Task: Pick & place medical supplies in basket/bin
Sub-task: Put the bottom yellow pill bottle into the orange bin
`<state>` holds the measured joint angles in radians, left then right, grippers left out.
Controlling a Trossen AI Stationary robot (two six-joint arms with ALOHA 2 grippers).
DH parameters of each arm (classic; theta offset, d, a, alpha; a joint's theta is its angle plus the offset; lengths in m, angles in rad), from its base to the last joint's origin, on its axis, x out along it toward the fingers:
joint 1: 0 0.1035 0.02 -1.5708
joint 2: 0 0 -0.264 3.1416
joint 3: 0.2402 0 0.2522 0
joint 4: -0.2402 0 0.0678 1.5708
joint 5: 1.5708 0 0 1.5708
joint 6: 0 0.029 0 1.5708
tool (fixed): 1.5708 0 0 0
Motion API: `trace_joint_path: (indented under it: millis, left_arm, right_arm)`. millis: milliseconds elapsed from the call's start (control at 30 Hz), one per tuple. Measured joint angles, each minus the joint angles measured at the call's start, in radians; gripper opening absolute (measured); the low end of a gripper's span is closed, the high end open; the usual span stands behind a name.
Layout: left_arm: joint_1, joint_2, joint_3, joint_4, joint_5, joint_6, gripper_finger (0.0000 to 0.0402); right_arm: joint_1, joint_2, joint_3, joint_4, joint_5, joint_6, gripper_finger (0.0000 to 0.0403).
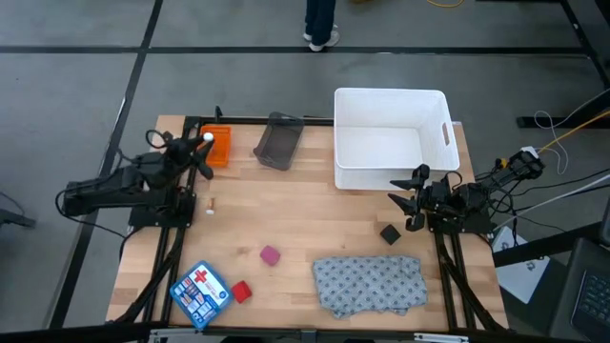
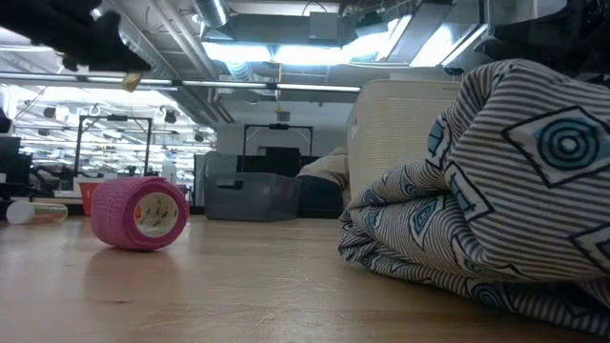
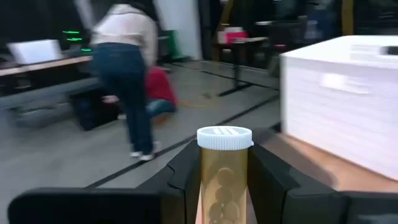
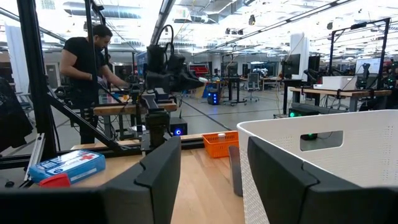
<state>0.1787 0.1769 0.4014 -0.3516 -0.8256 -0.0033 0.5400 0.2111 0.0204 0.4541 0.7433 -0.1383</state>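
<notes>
From above, your white plastic bin (image 1: 391, 138) looks bare inside. The grey patterned cloth (image 1: 370, 284), pink roll (image 1: 271, 254), red roll (image 1: 240, 292) and small black block (image 1: 389, 233) lie on the wooden table (image 1: 305, 214), so nearly all remains. At table height, both rest untouched. Your left gripper (image 3: 224, 171) pinches a tan white-capped vial (image 3: 224, 171), lifted. Your right gripper (image 4: 208, 165), spread and empty, waits beside the bin.

Grey concrete floor (image 1: 86, 76) crossed by dark lines surrounds the light wooden plank tabletop (image 1: 305, 229) at frame centre. Ceiling with exposed ducts and bright strip lights (image 2: 276, 48) across the upper frame. Workbenches (image 4: 323, 93) at right. A person in black (image 4: 84, 62) stands upper left.
</notes>
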Motion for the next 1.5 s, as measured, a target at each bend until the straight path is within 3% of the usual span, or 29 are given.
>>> trace_joint_path:
  millis: [133, 300, 667, 833, 1100, 1500]
  left_arm:
    - [0.056, -0.001, -0.092, 0.116, -0.030, 0.000, 0.0102]
    - [0.137, 0.000, -0.210, 0.270, 0.029, 0.000, 0.0102]
    - [0.365, 0.000, -0.347, 0.349, 0.108, -0.070, 0.0102]
    - [0.477, 0.000, -0.352, 0.354, 0.230, -0.132, 0.0102]
    - [0.670, 0.048, -0.355, 0.347, 0.577, -0.181, 0.0102]
    - [0.928, 0.310, -0.350, 0.522, 0.820, -0.188, 0.0102]
  right_arm:
    - [0.000, 0.000, 0.000, 0.000, 0.000, 0.000, 0.0187]
    - [0.000, 0.000, 0.000, 0.000, 0.000, 0.000, 0.0187]
    - [0.000, 0.000, 0.000, 0.000, 0.000, -0.001, 0.0187]
    - [0.000, 0.000, 0.000, 0.000, 0.000, -0.001, 0.0187]
    - [0.000, 0.000, 0.000, 0.000, 0.000, -0.001, 0.0187]
    - [0.000, 0.000, 0.000, 0.000, 0.000, -0.004, 0.0187]
